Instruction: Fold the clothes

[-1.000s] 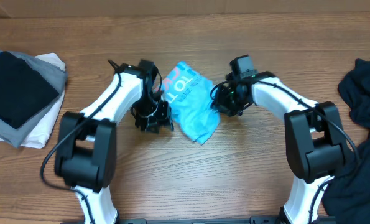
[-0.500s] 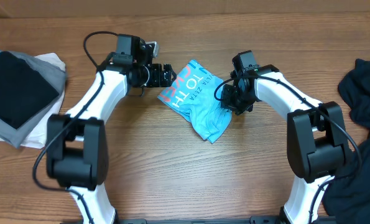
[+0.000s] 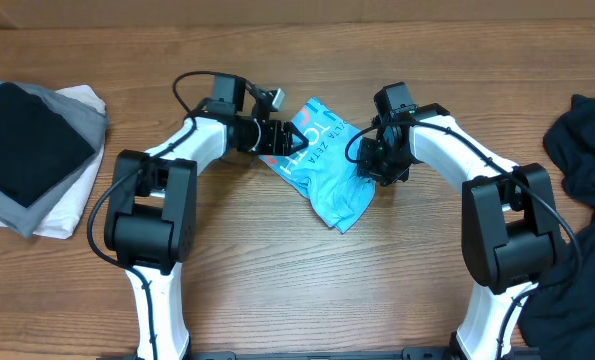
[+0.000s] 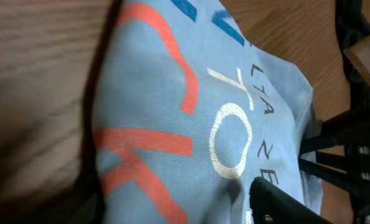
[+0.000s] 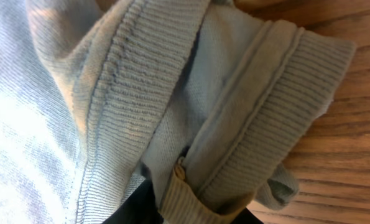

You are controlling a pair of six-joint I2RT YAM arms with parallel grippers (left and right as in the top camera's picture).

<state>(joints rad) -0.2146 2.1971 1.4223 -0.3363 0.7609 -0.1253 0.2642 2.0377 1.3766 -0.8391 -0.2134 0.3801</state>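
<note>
- The left claw [image 3: 285,140] has been swung within the last second from beside the lower left of the T-shirt [image 3: 329,178], round past its far corner, and is now set on the left edge, over the red lettering.
- In the left wrist view one dark finger [image 4: 278,199] is seen above the printed cloth. This claw is open; whether it is closing cannot be told.
- The right claw [image 3: 382,168] has been kept at the right edge and appears clamped on a bunched ribbed hem [image 5: 259,106].
- The T-shirt has been dragged slightly rightward. It lies crumpled and partly folded at the upper middle of the surface [image 3: 277,280], between the two claws.
- Both side edges are now attended, so a spread or fold is judged to be near. No neat fold is shown yet.
- Bare wood is left between the arms, toward their bases.
- The folded stack [image 3: 27,140] at far left and the dark heap [image 3: 587,140] at far right are well apart from the T-shirt.
</note>
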